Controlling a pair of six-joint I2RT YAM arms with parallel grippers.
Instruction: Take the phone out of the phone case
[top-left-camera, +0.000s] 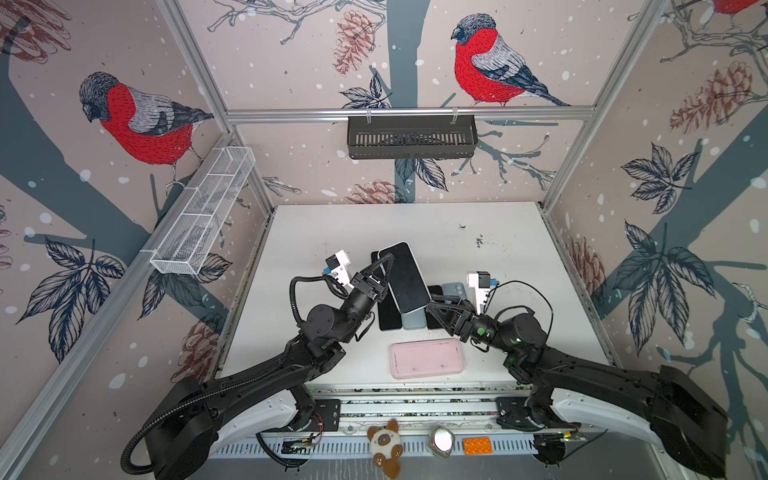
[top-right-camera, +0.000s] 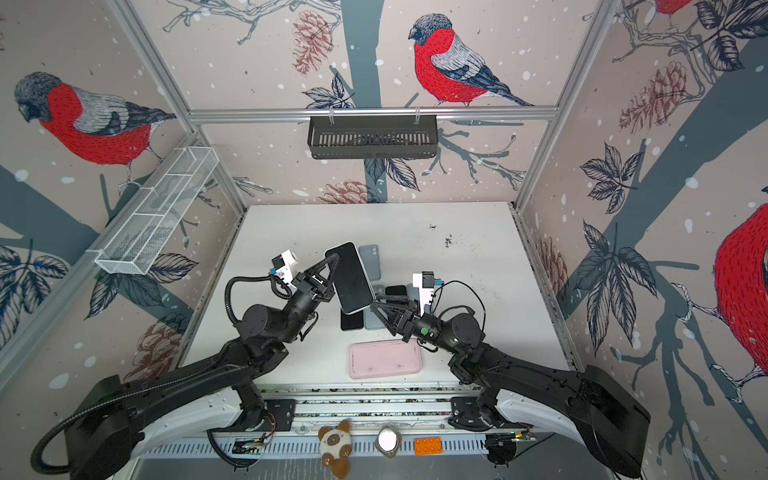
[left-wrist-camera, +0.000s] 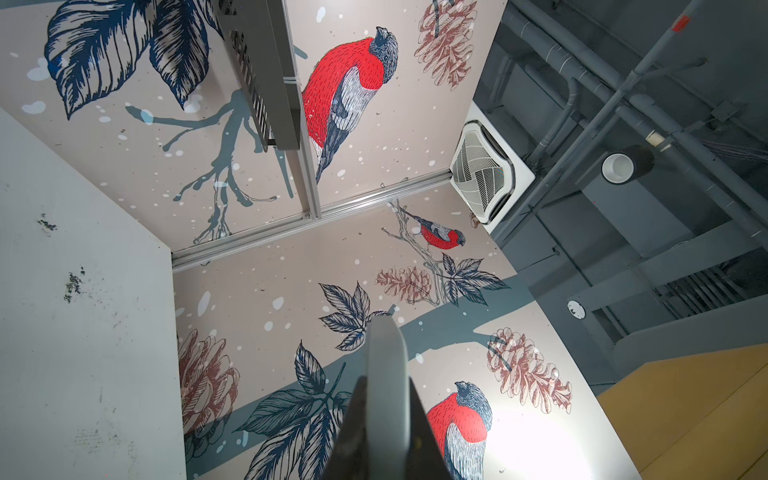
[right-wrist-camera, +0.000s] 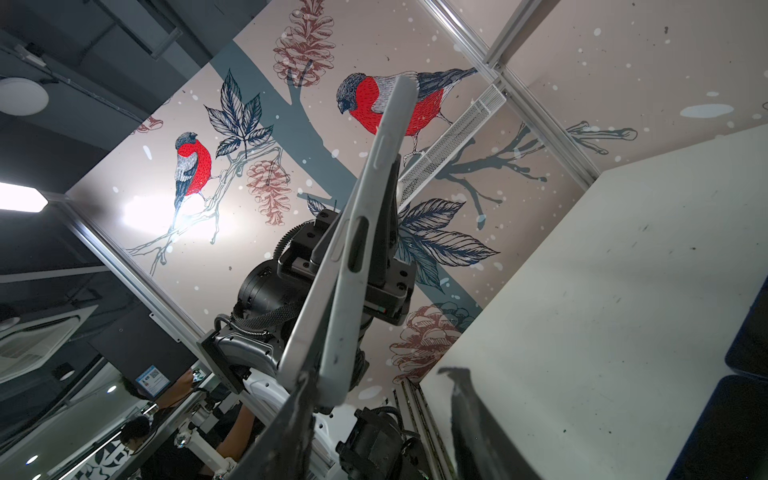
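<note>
phone (top-left-camera: 405, 276) pinched in left tool (top-left-camera: 388, 264), aloft

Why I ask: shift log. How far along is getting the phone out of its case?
Done: the black-screened phone in its pale grey case is held up off the white table. In hand: left gripper clamps its edge; open right gripper sits at its near corner. Left: phone still cased; separating them.

The raised phone (top-left-camera: 405, 274) covers much of the handsets (top-left-camera: 390, 319) lying beneath.
</note>
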